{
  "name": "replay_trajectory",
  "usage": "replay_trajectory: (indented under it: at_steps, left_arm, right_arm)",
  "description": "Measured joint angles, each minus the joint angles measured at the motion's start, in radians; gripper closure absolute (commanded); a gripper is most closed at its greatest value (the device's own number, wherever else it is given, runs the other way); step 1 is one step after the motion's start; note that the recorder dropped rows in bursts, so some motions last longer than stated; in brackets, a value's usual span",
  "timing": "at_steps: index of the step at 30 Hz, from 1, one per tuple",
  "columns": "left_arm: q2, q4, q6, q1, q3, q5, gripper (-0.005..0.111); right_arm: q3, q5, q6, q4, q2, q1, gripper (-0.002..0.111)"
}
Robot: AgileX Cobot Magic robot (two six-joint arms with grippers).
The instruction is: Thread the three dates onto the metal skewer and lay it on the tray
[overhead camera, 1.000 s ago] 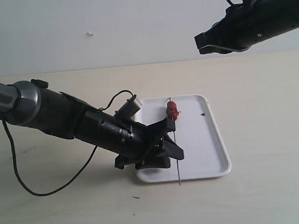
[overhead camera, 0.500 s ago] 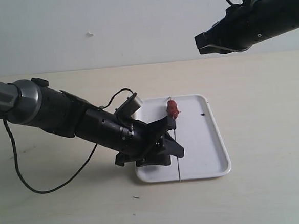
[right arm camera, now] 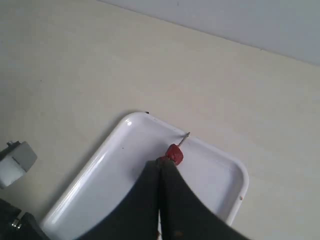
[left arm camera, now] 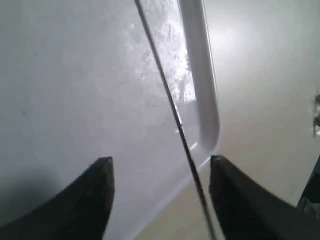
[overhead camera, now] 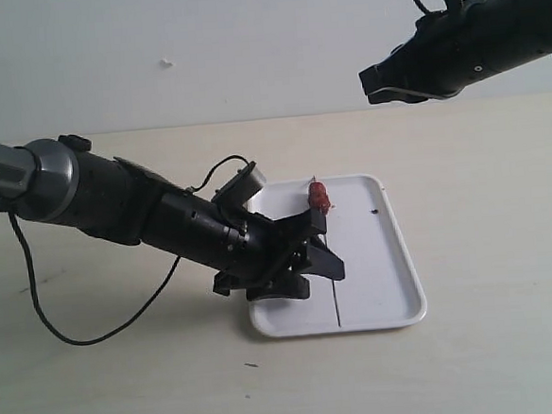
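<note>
The white tray lies mid-table. Along it runs the metal skewer, with the dates as a red-brown clump near its far end; I cannot count them apart. The skewer's near end reaches the tray's front rim. My left gripper hangs low over the tray, open. In the left wrist view the skewer passes between the left gripper's fingers and crosses the tray rim, touching neither finger. My right gripper is raised at the upper right, shut and empty. The right wrist view shows the right gripper above the dates and the tray.
The beige tabletop surrounds the tray, and a plain wall stands behind it. The left arm's black cable loops over the table at the left. A small dark speck sits on the tray's far right part.
The left jaws have opened wider. The skewer has shifted slightly on the tray, its near end now at the front rim. The right arm has stayed still.
</note>
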Motion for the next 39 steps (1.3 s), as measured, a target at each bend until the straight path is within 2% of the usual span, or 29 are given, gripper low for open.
replay_trajectory:
  at_steps: [7, 10, 13, 17, 22, 25, 27, 30, 34, 39]
  left_arm:
    - [0.000, 0.028, 0.000, 0.012, 0.000, 0.025, 0.034]
    - [0.000, 0.034, 0.000, 0.036, 0.000, 0.069, 0.040]
    - [-0.002, 0.034, 0.052, 0.066, 0.000, 0.137, 0.062]
    - [-0.043, 0.032, 0.166, 0.118, 0.000, 0.234, 0.106]
    - [-0.144, 0.004, 0.297, 0.168, 0.028, 0.301, 0.107]
    - [-0.236, -0.078, 0.415, 0.179, 0.104, 0.221, 0.107]
    - [-0.318, -0.196, 0.548, 0.179, 0.194, 0.110, 0.107]
    - [-0.454, -0.252, 0.721, 0.172, 0.330, -0.068, 0.107]
    - [-0.647, -0.270, 0.833, 0.169, 0.482, -0.268, 0.107]
    - [-0.944, -0.279, 0.874, 0.169, 0.616, -0.486, 0.107]
  right_arm:
    - [0.000, 0.049, 0.000, -0.053, 0.000, 0.000, 0.108]
    - [0.000, 0.060, 0.000, -0.068, 0.000, 0.000, 0.108]
    - [0.000, 0.064, 0.000, -0.071, 0.000, 0.000, 0.108]
    - [0.000, 0.064, 0.000, -0.071, 0.000, 0.000, 0.108]
    - [0.000, 0.077, 0.000, -0.071, 0.000, 0.000, 0.108]
    - [0.000, 0.103, 0.000, -0.071, 0.000, 0.000, 0.108]
    - [0.000, 0.128, 0.000, -0.071, 0.000, 0.000, 0.108]
    - [0.000, 0.177, 0.000, -0.064, 0.000, 0.000, 0.108]
    - [0.002, 0.212, 0.026, -0.038, 0.002, 0.000, 0.108]
    - [0.002, 0.217, 0.109, -0.024, 0.002, 0.000, 0.108]
